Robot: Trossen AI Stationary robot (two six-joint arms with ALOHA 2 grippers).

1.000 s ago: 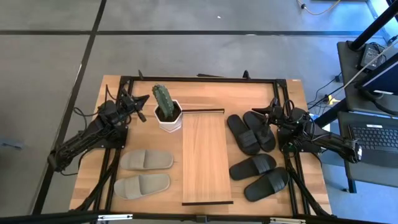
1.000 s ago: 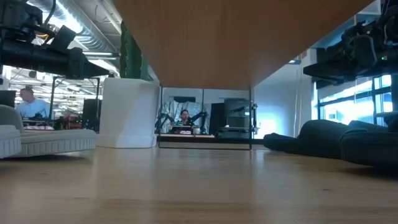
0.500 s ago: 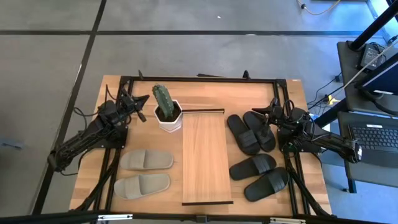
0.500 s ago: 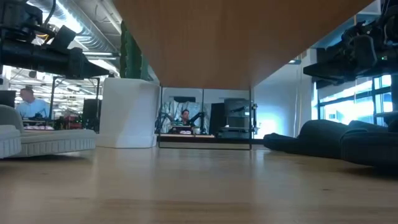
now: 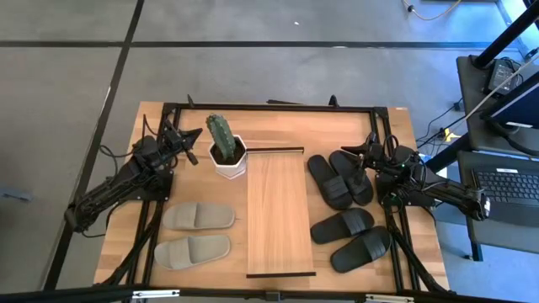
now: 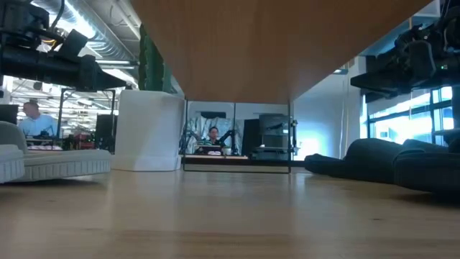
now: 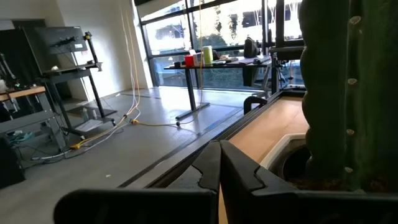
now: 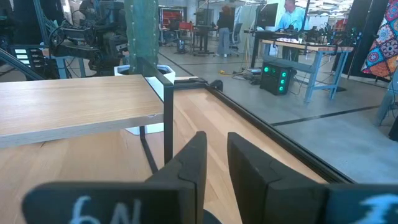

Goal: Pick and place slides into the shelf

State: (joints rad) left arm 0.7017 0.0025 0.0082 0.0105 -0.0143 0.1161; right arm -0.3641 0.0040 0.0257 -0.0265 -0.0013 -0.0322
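The shelf [image 5: 280, 210], a long panel of light wood with a black bar at each short end, stands in the table's middle. Two grey-beige slides [image 5: 198, 216] [image 5: 192, 251] lie soles down to its left. Several black slides [image 5: 339, 179] [image 5: 352, 236] lie to its right, showing low in the low view [image 6: 388, 162]. My left gripper [image 5: 192, 151] hovers shut at the far left, beside the potted cactus. My right gripper [image 5: 349, 151] hovers at the far right above the table, its fingers [image 8: 199, 155] a narrow gap apart with nothing between them.
A cactus in a white pot [image 5: 226, 153] stands at the shelf's far left corner, close before my left gripper [image 7: 219, 168]. A black metal frame [image 5: 278, 107] runs around the tabletop. People sit at desks in the room beyond [image 6: 32, 119].
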